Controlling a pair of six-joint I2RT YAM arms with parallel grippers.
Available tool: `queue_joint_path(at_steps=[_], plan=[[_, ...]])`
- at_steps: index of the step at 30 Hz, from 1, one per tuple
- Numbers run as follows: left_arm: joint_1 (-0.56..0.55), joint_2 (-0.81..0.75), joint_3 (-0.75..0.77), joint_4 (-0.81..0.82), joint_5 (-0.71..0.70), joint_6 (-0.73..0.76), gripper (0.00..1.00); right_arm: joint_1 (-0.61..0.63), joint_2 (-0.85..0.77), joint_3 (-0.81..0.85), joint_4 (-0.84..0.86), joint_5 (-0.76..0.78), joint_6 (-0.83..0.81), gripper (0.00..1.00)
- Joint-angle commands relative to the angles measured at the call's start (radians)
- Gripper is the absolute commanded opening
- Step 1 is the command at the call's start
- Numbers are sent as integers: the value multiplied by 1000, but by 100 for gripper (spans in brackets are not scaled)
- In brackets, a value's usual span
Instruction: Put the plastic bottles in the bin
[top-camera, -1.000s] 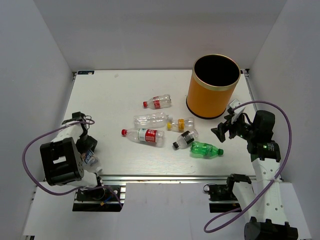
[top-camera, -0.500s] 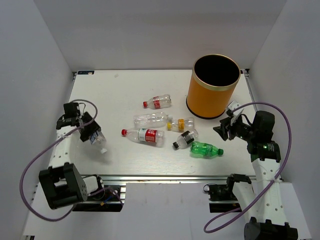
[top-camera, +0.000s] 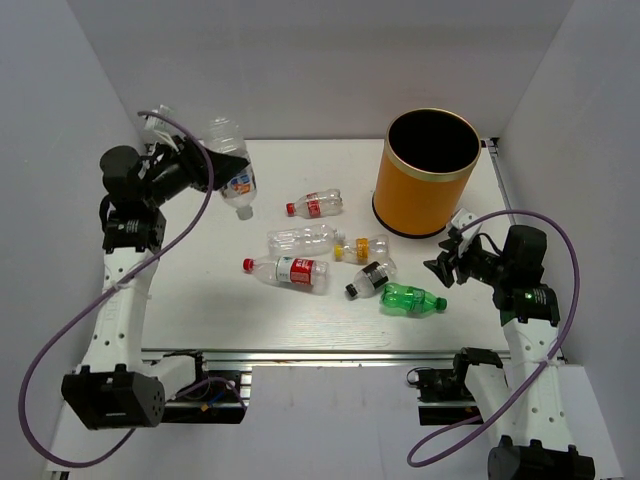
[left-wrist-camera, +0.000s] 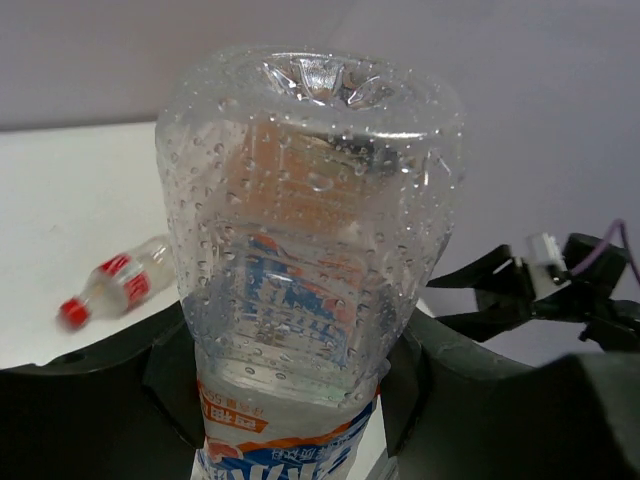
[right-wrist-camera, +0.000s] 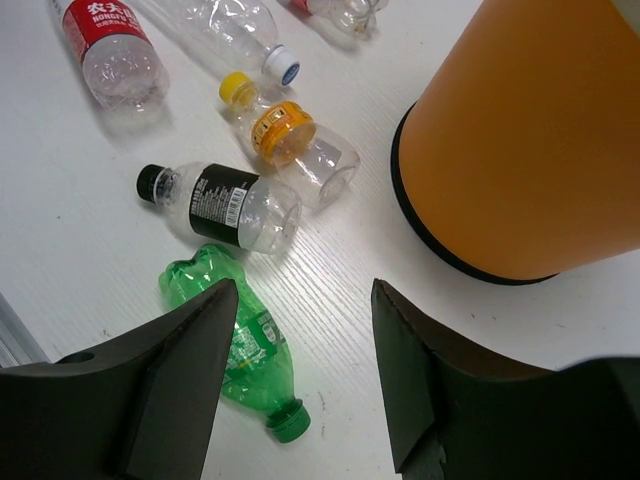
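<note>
My left gripper (top-camera: 207, 167) is shut on a clear bottle with a blue and orange label (top-camera: 230, 163), held high over the table's far left. That bottle (left-wrist-camera: 310, 240) fills the left wrist view between the dark fingers (left-wrist-camera: 470, 380). Several bottles lie mid-table: two red-labelled (top-camera: 316, 205) (top-camera: 288, 270), a plain clear one (top-camera: 300, 240), a yellow-capped one (top-camera: 360, 246), a black-labelled one (top-camera: 370, 277) and a green one (top-camera: 412, 299). The orange bin (top-camera: 427, 170) stands upright at the back right. My right gripper (top-camera: 445, 262) hangs open just right of the green bottle (right-wrist-camera: 240, 345), holding nothing.
White walls close in the table on the left, back and right. The bin's orange wall (right-wrist-camera: 530, 140) rises close beyond my right gripper (right-wrist-camera: 305, 295). A metal rail (top-camera: 300, 355) runs along the near edge.
The left arm has swung from the near-left edge up to the far left, lifting the blue-labelled bottle off the table. The right gripper has hardly moved and stays open.
</note>
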Motion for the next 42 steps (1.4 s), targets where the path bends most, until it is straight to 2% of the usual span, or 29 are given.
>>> queue_joint_path(at_steps=[1, 7, 12, 15, 19, 22, 27, 30, 34, 40, 42], plan=[[-74, 63, 65, 252, 55, -120, 0, -2, 8, 4, 22, 16, 9, 62], [-310, 296, 245, 235, -65, -31, 0, -2, 29, 2, 50, 73, 37, 62], [-508, 525, 487, 106, -198, 127, 0, -5, 43, -5, 85, 162, 78, 62], [-580, 660, 630, 52, -270, 179, 0, -5, 49, -16, 94, 181, 84, 62], [-637, 760, 716, 137, -324, 188, 0, -7, 55, -21, 91, 182, 80, 62], [-660, 840, 782, 230, -324, 135, 0, -7, 63, -22, 91, 181, 77, 62], [-690, 959, 936, 357, -268, 34, 0, -8, 63, -33, 90, 170, 64, 62], [-700, 1041, 1048, 368, -241, -31, 0, -4, 64, -42, 91, 164, 55, 62], [-700, 1099, 1069, 497, -241, -144, 0, -5, 69, -50, 91, 152, 46, 62], [-720, 1197, 1089, 574, -350, -144, 0, -5, 55, -51, 85, 139, 40, 62], [-729, 1222, 1098, 585, -399, -123, 5, -7, 46, -51, 85, 136, 40, 62]])
